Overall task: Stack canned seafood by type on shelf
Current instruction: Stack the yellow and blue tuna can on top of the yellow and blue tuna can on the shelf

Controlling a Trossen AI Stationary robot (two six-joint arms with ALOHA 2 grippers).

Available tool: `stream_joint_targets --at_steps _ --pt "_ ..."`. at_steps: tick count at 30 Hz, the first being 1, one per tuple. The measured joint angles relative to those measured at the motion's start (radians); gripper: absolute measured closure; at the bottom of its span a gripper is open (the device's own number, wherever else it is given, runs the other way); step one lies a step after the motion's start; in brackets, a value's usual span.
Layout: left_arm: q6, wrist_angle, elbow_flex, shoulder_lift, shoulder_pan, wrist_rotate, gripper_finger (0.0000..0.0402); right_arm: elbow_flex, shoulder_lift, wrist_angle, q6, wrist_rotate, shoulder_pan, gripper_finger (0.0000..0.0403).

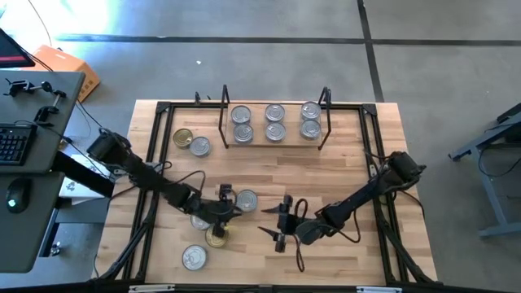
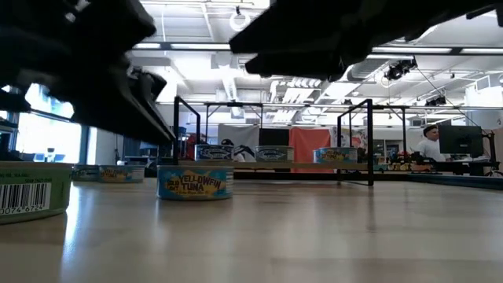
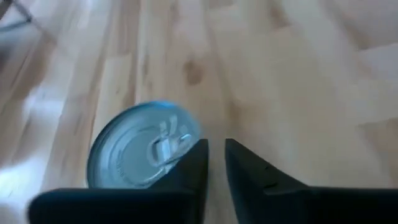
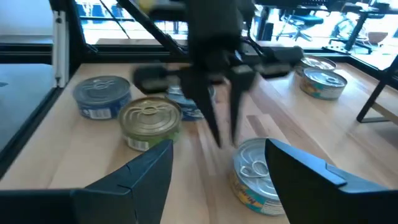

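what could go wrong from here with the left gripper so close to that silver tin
The left gripper, fingers nearly together, sits beside the silver tin, not around it, so closing would likely miss or nudge it. The right gripper hangs open close by, so the arms could clash. The gold-lidded tin nearby could get bumped.

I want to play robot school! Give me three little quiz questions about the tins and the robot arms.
1. How many tins sit on the shelf?
2. True or false: the right gripper is holding a tin.
3. Which is nearer the gold-lidded tins? A: the left gripper. B: the right gripper.
Key: 1. six; 2. false; 3. A.
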Motion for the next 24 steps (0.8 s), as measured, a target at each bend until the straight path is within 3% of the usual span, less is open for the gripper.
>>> stream_joint_targets --at_steps 6,11,14,18,21,24 --pt "0.056 0.067 0.0 0.08 0.024 -0.008 0.0277 0.0 -0.005 0.001 -0.001 0.001 0.0 0.0155" --pt "0.085 0.078 0.003 0.121 0.024 0.001 0.0258 0.0 -0.006 0.004 -0.001 -0.001 -0.018 0.0155" --pt "0.087 0.089 0.004 0.142 0.024 -0.008 0.028 0.0 -0.006 0.004 -0.002 -0.011 -0.028 0.0155" --pt "0.088 0.097 0.004 0.148 0.024 -0.022 0.0339 0.0 -0.007 -0.02 -0.008 -0.092 -0.041 0.0155" --pt "0.1 0.119 0.002 0.144 0.024 -0.008 0.0387 0.0 -0.007 -0.076 -0.085 -0.2 -0.054 0.0155" --pt "0.121 0.176 -0.001 0.145 0.024 0.005 0.0391 0.0 -0.007 -0.152 -0.231 -0.244 -0.061 0.0155"
